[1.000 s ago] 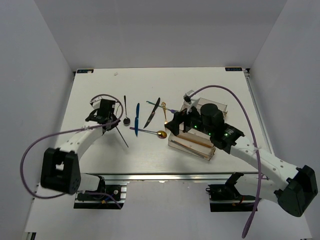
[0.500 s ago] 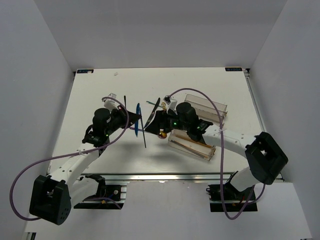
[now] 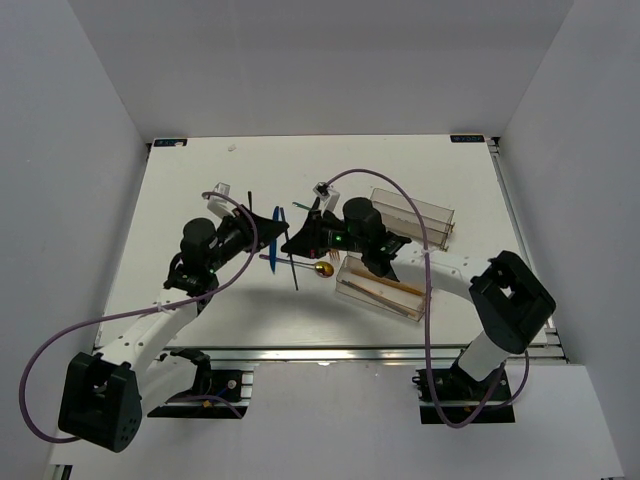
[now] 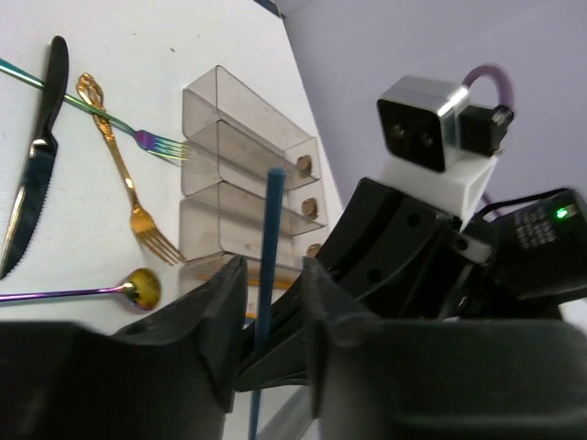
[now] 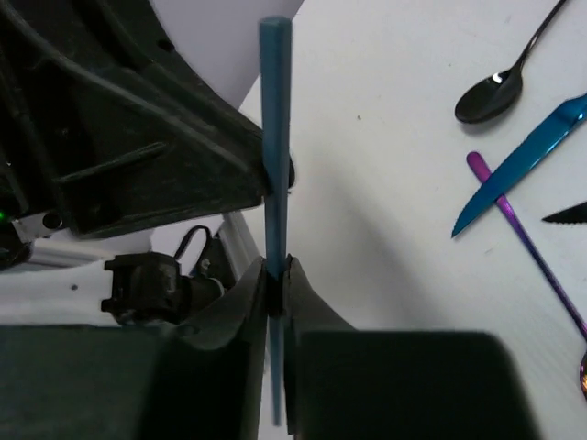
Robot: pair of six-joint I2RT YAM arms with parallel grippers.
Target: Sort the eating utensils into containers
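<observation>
Right claw [image 3: 291, 244] is clamped on the dark chopstick [image 3: 293, 272]. Left claw [image 3: 268, 224] faces it, tips just beside.

Top view: both arms meet over the middle of the surface [image 3: 190, 180]. The stick hangs tilted between the two claws, off the surface. The organizer tray [image 3: 440, 215] sits right of them, with wooden chopsticks [image 3: 385, 286] in its near compartment. The gold-bowled spoon [image 3: 322, 268] lies between the claws and the tray. The blue knife [image 3: 272, 258] is partly hidden under the left claw.

Left wrist: left claw's fingers [image 4: 215, 321] are apart, one on each side of the stick, with a gap on both sides and no contact. The right claw's black body sits right behind. Beyond them the black knife [image 4: 37, 183], gold fork [image 4: 124, 179] and iridescent fork [image 4: 138, 136] lie loose, and both fork heads end up by the tray.

Right wrist: right claw's fingers [image 5: 252, 284] are pressed together on the stick, which runs straight up out of them. The left claw's body is close on the left of the shaft. The black spoon [image 5: 491, 96] and blue knife lie on the surface to the right.
</observation>
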